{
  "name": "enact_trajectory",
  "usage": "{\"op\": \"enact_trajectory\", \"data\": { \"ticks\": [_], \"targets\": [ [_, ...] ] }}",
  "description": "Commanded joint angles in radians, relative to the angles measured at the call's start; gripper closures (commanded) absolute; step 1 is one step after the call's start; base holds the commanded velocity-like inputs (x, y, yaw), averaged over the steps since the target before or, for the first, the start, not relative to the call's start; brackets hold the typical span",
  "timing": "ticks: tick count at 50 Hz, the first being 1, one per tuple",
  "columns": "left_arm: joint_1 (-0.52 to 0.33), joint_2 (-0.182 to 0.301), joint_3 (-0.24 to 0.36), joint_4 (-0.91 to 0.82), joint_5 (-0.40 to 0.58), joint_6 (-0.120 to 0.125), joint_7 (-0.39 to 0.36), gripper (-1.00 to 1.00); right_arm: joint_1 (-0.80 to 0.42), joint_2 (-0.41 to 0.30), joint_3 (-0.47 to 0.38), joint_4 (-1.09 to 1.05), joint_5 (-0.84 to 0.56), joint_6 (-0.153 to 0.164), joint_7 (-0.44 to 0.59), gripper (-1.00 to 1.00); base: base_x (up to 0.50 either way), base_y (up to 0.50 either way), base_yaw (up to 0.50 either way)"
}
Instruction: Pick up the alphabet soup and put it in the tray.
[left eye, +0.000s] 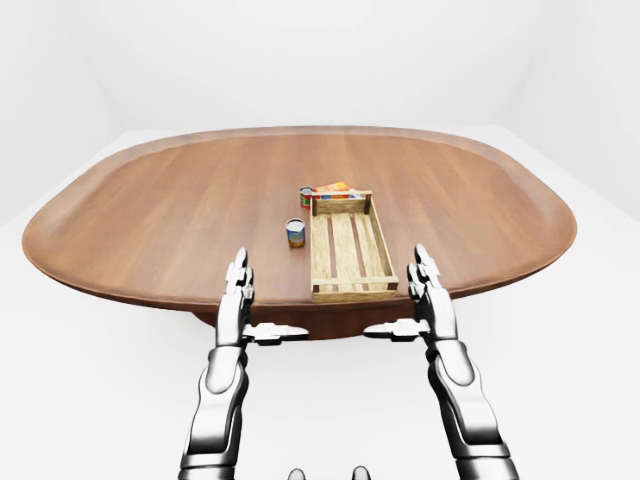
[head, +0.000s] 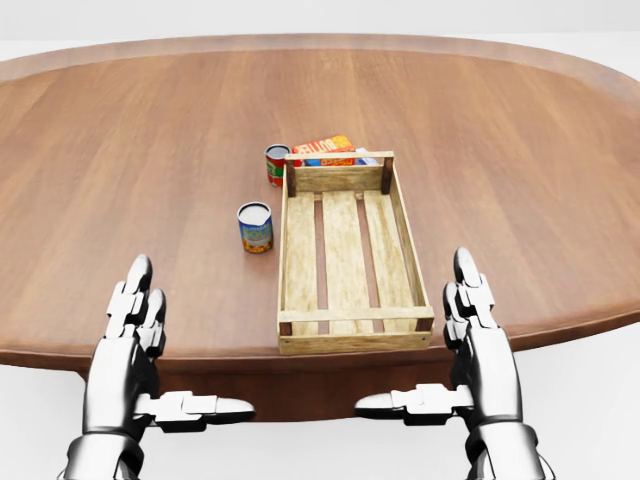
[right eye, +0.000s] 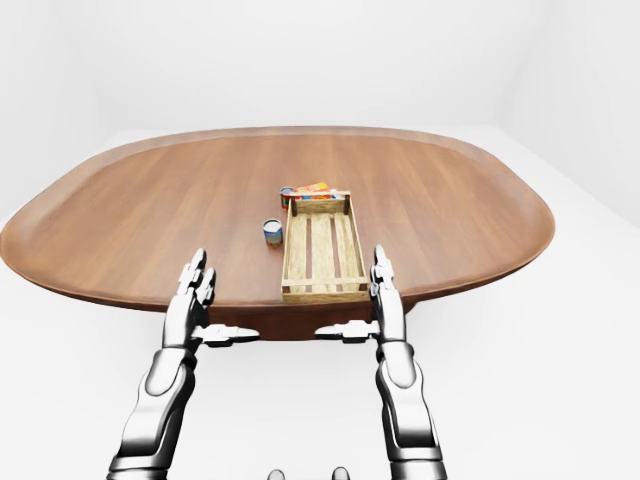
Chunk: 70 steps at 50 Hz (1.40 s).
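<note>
oval wood table, slatted tray, 2 cans, box

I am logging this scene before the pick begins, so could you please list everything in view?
table: one, brown wood, oval, fills most of the head view.
tray: one, pale wooden slatted crate, empty, near the table's bottom edge in the head view.
blue-labelled can: one, upright, just left of the tray.
red-labelled can: one, upright, at the tray's top-left corner.
box: one, orange-red, just above the tray.
left hand: one, silver, open, holds nothing.
right hand: one, silver, open, holds nothing.
</note>
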<state>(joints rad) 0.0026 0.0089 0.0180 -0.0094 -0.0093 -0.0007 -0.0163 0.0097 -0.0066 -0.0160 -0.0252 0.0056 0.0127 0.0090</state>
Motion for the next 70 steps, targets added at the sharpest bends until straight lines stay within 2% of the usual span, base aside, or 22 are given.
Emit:
{"op": "enact_trajectory", "data": {
  "ticks": [1,4,9,10,11,15,24,25,28,40,47,54,56,58,64,70],
  "targets": [
    [0.011,0.014,0.030,-0.038,-0.014,0.006,-0.028,-1.00,0.027,-0.010,-0.027,-0.071,0.005,0.033,0.009,-1.00,0.00,0.00,0.00],
    [0.012,0.014,0.032,-0.041,-0.015,0.007,-0.029,-1.00,0.031,-0.011,-0.031,-0.080,0.006,0.036,0.009,-1.00,0.00,0.00,0.00],
    [0.017,0.019,0.045,-0.082,-0.025,0.027,-0.033,-1.00,0.041,-0.013,-0.036,-0.104,0.004,0.049,0.011,-1.00,0.00,0.00,0.00],
    [0.017,0.020,0.048,-0.095,-0.028,0.038,-0.033,-1.00,0.042,-0.013,-0.038,-0.110,0.005,0.051,0.010,-1.00,0.00,0.00,0.00],
    [0.020,0.023,0.058,-0.127,-0.039,0.062,-0.036,-1.00,0.045,-0.015,-0.043,-0.124,0.005,0.059,0.010,-1.00,0.00,0.00,0.00],
    [0.030,0.028,0.074,-0.180,-0.050,0.088,-0.044,-1.00,0.058,-0.016,-0.052,-0.158,0.005,0.072,0.014,-1.00,0.00,0.00,0.00],
    [0.051,0.037,0.125,-0.330,-0.087,0.088,-0.059,-1.00,0.106,-0.018,-0.104,-0.286,0.037,0.075,0.033,-1.00,0.00,0.00,0.00],
    [0.058,0.031,0.127,-0.261,-0.081,0.088,-0.071,-1.00,0.114,-0.019,-0.110,-0.307,0.039,0.075,0.037,-1.00,0.00,0.00,0.00],
    [0.058,0.034,0.137,-0.247,-0.087,0.082,-0.076,-1.00,0.136,-0.017,-0.136,-0.370,0.048,0.075,0.049,-1.00,0.00,0.00,0.00],
    [0.095,0.035,0.169,-0.361,-0.110,0.088,-0.100,-1.00,0.207,0.010,-0.215,-0.553,0.076,0.075,0.104,-1.00,0.00,0.00,0.00],
    [0.084,0.042,0.224,-0.400,-0.143,0.088,-0.102,-1.00,0.263,0.047,-0.272,-0.707,0.090,0.075,0.141,-1.00,0.00,0.00,0.00],
    [0.084,0.050,0.275,-0.461,-0.182,0.088,-0.105,-1.00,0.269,0.071,-0.314,-0.748,0.110,0.075,0.168,-1.00,0.00,0.00,0.00],
    [0.084,0.053,0.296,-0.482,-0.198,0.088,-0.104,-1.00,0.275,0.078,-0.334,-0.766,0.128,0.075,0.177,-1.00,0.00,0.00,0.00],
    [0.083,0.055,0.308,-0.494,-0.206,0.088,-0.106,-1.00,0.274,0.095,-0.363,-0.795,0.207,0.075,0.187,-1.00,0.00,0.00,0.00],
    [0.074,0.064,0.338,-0.505,-0.227,0.088,-0.105,-1.00,0.276,0.085,-0.367,-0.783,0.156,0.075,0.197,-1.00,0.00,0.00,0.00],
    [0.072,0.064,0.339,-0.512,-0.227,0.088,-0.104,-1.00,0.292,0.098,-0.354,-0.805,0.162,0.075,0.236,-1.00,0.31,0.00,0.00]
  ]
}}
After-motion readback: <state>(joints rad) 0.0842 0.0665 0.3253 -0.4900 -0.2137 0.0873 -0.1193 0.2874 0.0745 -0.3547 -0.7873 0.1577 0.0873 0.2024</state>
